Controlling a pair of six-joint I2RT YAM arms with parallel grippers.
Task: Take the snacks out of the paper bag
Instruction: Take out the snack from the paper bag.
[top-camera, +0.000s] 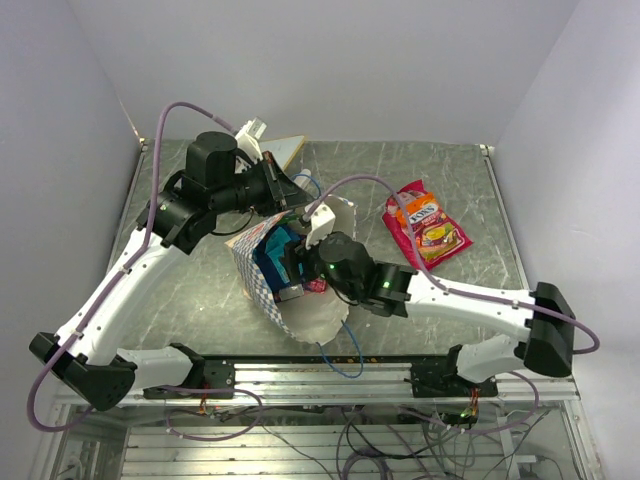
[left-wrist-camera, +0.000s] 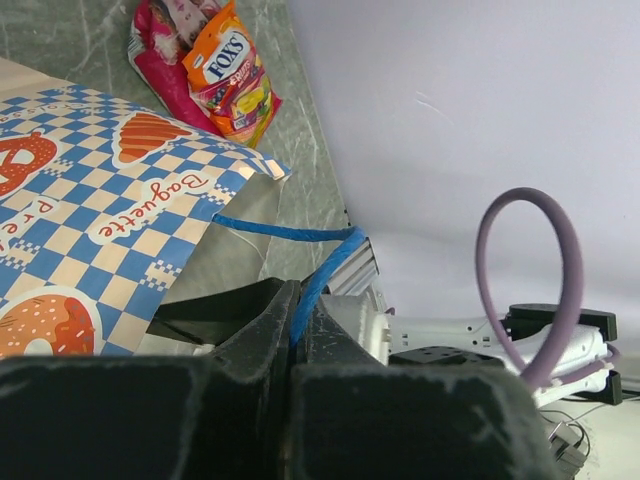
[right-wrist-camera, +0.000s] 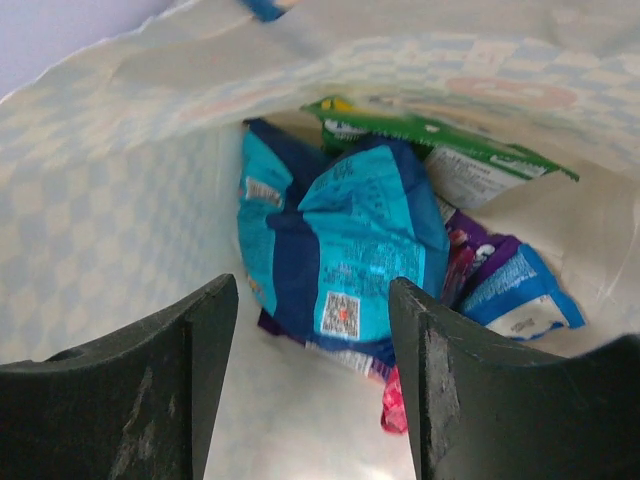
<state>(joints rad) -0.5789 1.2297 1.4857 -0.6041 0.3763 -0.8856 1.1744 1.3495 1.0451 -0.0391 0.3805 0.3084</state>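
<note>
The paper bag (top-camera: 312, 312) lies on its side mid-table, mouth towards the right arm; its checkered band shows in the left wrist view (left-wrist-camera: 110, 200). My left gripper (top-camera: 297, 203) is shut on its blue string handle (left-wrist-camera: 318, 268). My right gripper (right-wrist-camera: 312, 300) is open, just inside the bag's mouth (top-camera: 300, 268). In front of it lie a blue packet (right-wrist-camera: 345, 235), a green packet (right-wrist-camera: 440, 150), a purple packet (right-wrist-camera: 478, 250), a blue-white packet (right-wrist-camera: 520, 295) and a red packet (right-wrist-camera: 395, 405). A red bag (top-camera: 405, 225) and an orange packet (top-camera: 428, 218) lie on the table to the right.
A flat white board with a wooden edge (top-camera: 285, 150) lies at the back of the table (top-camera: 440, 170). The bag's other blue handle (top-camera: 345, 355) hangs over the front rail. Walls close the left, back and right sides.
</note>
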